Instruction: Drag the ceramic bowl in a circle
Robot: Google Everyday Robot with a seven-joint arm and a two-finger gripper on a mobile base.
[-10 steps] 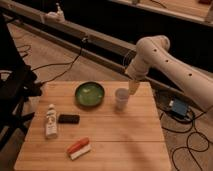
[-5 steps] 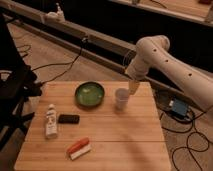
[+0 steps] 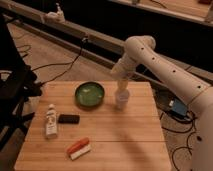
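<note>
The green ceramic bowl (image 3: 90,94) sits on the wooden table (image 3: 125,135) near its far edge, left of centre. It is round, shallow and glossy with a darker rim. The gripper (image 3: 121,86) hangs from the white arm directly above the small white cup (image 3: 121,99), to the right of the bowl and apart from it. The gripper's tip is well above the cup's rim.
A white bottle (image 3: 51,121) lies at the table's left, with a small black block (image 3: 68,119) beside it. A red and white object (image 3: 79,148) lies near the front edge. Cables run over the floor on both sides. A dark chair (image 3: 12,95) stands left.
</note>
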